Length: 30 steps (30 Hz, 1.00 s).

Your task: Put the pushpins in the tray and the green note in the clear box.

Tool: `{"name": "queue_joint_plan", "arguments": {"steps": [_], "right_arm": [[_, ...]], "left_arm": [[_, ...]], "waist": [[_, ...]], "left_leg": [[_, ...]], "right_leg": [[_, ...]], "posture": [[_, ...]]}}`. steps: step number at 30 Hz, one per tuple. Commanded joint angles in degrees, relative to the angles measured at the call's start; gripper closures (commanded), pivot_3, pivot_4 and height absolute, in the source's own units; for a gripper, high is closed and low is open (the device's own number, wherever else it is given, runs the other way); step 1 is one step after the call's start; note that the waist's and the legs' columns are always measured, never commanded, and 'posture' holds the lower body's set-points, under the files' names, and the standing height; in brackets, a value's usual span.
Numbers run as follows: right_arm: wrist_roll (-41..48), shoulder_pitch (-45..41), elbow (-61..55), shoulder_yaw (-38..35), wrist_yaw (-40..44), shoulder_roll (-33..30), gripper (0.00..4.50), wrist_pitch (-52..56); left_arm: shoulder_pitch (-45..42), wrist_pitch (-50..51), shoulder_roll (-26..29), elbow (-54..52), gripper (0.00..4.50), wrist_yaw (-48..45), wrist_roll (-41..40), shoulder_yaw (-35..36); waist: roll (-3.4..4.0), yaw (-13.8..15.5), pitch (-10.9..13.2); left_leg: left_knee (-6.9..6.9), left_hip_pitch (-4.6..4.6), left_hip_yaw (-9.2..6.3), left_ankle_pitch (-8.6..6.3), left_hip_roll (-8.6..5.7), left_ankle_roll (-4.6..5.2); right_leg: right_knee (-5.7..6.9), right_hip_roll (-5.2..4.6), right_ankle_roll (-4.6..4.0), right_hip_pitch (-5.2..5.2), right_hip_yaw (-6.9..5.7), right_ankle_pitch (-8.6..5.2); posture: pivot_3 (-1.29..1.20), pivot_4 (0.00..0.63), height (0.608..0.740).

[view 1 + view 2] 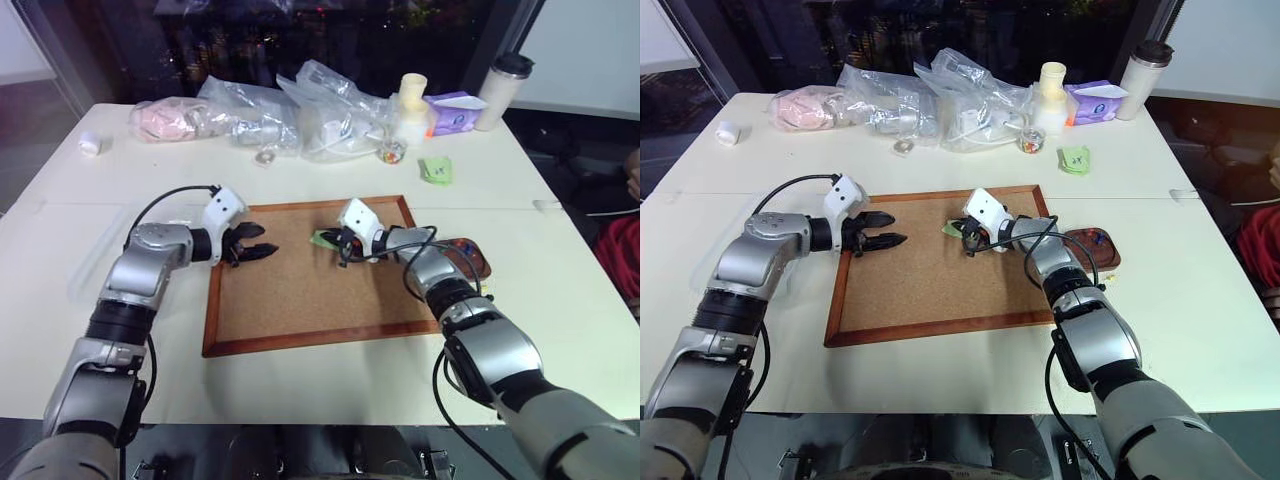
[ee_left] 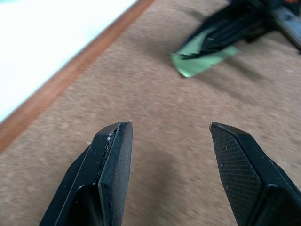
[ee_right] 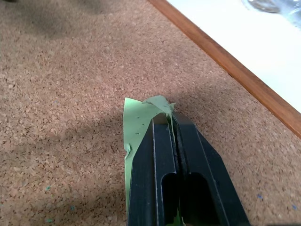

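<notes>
A white table point(image 1: 560, 290) is standing before dark windows, bearing a cork board point(image 1: 300, 290). The right gripper point(image 3: 171, 120) is pinching the green note point(image 3: 136, 125) over the board's far half. The left gripper point(image 1: 262, 242) is hovering with fingers apart over the board's left edge. The tray point(image 1: 478, 262) is sitting just right of the board.

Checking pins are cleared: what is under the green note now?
Bare cork board lies under the green note, which the right end effector pinches shut and folds. No pushpin shows around it; the part beneath the fingers is hidden.
</notes>
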Motion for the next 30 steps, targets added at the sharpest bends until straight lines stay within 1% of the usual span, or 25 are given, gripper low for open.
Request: {"name": "queue_joint_plan", "arguments": {"steps": [1,6,11,15,18,22,30], "right_arm": [[1.4,3.7,-3.1,-1.6,1.3,-1.0,4.47,2.8],[6.0,7.5,-13.3,-4.6,4.1,-1.2,4.47,9.5],[9.1,10.2,-20.8,-5.9,5.6,-1.4,4.47,16.6],[13.1,10.8,-25.9,-8.2,6.1,-1.3,4.47,23.2],[17.7,11.4,-31.8,-10.0,7.7,-1.9,4.47,30.7],[20.5,12.5,-37.1,-10.5,8.1,-2.8,4.47,36.7],[21.3,13.8,-40.1,-10.1,6.7,-3.1,4.47,39.1]], "left_arm": [[-3.4,-3.3,-1.9,4.8,1.54,-2.1,-1.1,1.0],[-8.7,-3.6,-6.8,14.6,1.54,-7.4,-4.3,2.3],[-14.3,-6.1,-10.5,26.1,1.54,-9.3,-4.8,3.9],[-17.4,-9.8,-11.8,33.6,1.54,-10.4,-3.2,4.2],[-19.6,-11.8,-12.8,38.7,1.54,-12.2,-2.6,4.2],[-21.4,-13.6,-14.0,43.3,1.54,-13.3,-1.6,4.7],[-23.4,-12.4,-17.0,46.3,1.54,-15.3,-2.0,6.8]], "waist": [[0.0,0.1,0.0],[0.01,0.1,0.0],[0.01,-0.1,0.0],[0.02,-0.1,0.0],[0.01,-0.1,0.0],[0.01,-0.1,0.0],[0.01,0.0,0.0]], "left_leg": [[-0.01,-0.01,-0.01,0.0,-0.01,0.0],[-0.01,-0.08,0.0,0.0,-0.02,0.0],[-0.04,-0.11,0.02,0.0,-0.01,0.0],[-0.06,-0.15,0.03,0.0,-0.02,0.0],[-0.05,-0.34,0.05,0.0,-0.02,0.0],[0.07,-0.87,0.0,0.0,-0.03,0.01],[0.07,-1.0,-0.03,0.0,-0.07,0.01]], "right_leg": [[-0.01,0.0,0.0,0.0,-0.01,0.0],[-0.05,0.0,0.0,-0.04,-0.03,0.0],[-0.05,0.03,0.0,-0.13,-0.02,0.0],[-0.05,0.04,0.0,-0.18,-0.02,0.0],[-0.03,0.03,0.01,-0.38,-0.01,0.0],[0.04,0.04,0.02,-0.89,-0.03,0.01],[0.02,0.03,0.02,-1.0,-0.05,0.01]], "posture": [[0.0,0.15,0.737],[0.0,0.15,0.737],[0.0,0.15,0.737],[0.0,0.15,0.737],[0.0,0.15,0.737],[0.0,0.15,0.737],[0.0,0.15,0.737]]}}
